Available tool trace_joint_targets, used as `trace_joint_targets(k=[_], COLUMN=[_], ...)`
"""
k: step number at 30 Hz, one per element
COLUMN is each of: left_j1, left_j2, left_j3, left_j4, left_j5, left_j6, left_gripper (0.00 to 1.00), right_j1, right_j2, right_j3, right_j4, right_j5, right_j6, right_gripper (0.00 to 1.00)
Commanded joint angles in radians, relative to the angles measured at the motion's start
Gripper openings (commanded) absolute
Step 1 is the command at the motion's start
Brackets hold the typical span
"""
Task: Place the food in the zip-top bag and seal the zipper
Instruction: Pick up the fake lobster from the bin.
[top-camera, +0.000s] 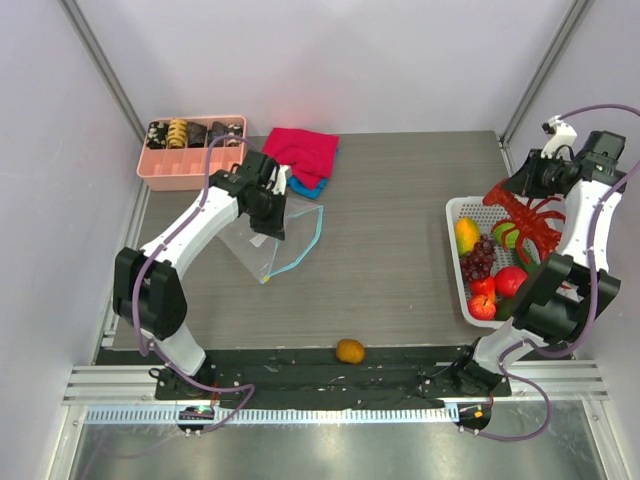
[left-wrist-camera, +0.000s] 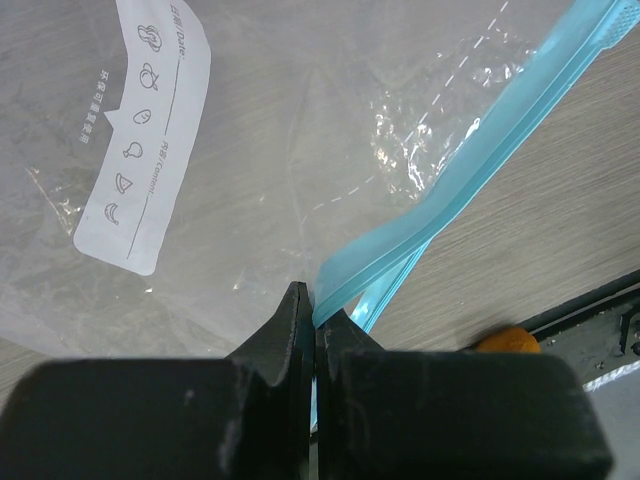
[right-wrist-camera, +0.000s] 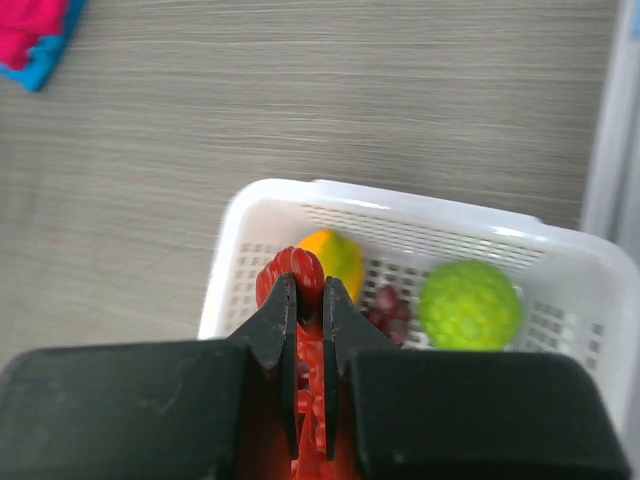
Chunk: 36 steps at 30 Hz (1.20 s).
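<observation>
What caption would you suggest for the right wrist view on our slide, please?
Right fingers shut on the red lobster over the white basket holding yellow fruit, dark grapes and green fruit.

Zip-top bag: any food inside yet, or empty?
Empty: only tabletop shows through the clear zip-top bag. The lobster is in the right gripper at the basket.

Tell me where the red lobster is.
In the top view, on the right side, the red lobster is clamped in the right gripper over the white mesh basket of fruit.
</observation>
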Motion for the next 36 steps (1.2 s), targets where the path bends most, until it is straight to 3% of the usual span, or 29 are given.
trace_joint_targets(k=[1, 6, 10, 11, 12, 15, 19, 22, 24, 28, 36], left_j1=[-0.001, -0.003, -0.001, -0.001, -0.001, -0.001, -0.001, -0.001, 0.000, 0.000, 0.000], left_j2=[-0.022, -0.025, -0.030, -0.034, -0.034, -0.031, -0.036, -0.036, -0.037, -0.045, -0.048], left_j3=[0.018, 0.022, 0.021, 0.009, 0.006, 0.004, 0.001, 0.001, 0.001, 0.001, 0.001], left_j4=[0.016, 0.012, 0.007, 0.012, 0.013, 0.010, 0.019, 0.024, 0.024, 0.022, 0.030], left_j5=[0.032, 0.030, 0.021, 0.021, 0.024, 0.024, 0.030, 0.035, 0.033, 0.047, 0.084], left_j6=[0.011, 0.014, 0.020, 0.019, 0.020, 0.017, 0.013, 0.013, 0.013, 0.013, 0.026], left_gripper=[0.00, 0.00, 0.00, 0.00, 0.00, 0.00, 0.00, 0.00, 0.00, 0.00, 0.00], right_j1=[0.060, 0.172, 0.178, 0.180, 0.180, 0.177, 0.137, 0.076, 0.037, -0.029, -0.090], right_j2=[-0.039, 0.001, 0.053, 0.102, 0.125, 0.187, 0.158, 0.126, 0.099, 0.010, -0.074], right_j3=[0.024, -0.023, -0.042, -0.037, -0.023, 0.032, 0.061, 0.102, 0.118, 0.121, 0.055], right_j4=[-0.068, -0.051, -0.022, -0.017, -0.014, -0.037, -0.073, -0.161, -0.245, -0.367, -0.533], right_j5=[-0.185, -0.212, -0.190, -0.195, -0.196, -0.166, -0.097, -0.043, 0.014, 0.172, 0.419], right_j6=[-0.004, -0.018, -0.035, -0.045, -0.044, -0.001, 0.017, 0.021, -0.028, -0.183, -0.547], right_gripper=[0.01, 0.01, 0.05, 0.11, 0.28, 0.54, 0.75, 0.79, 0.80, 0.91, 0.86])
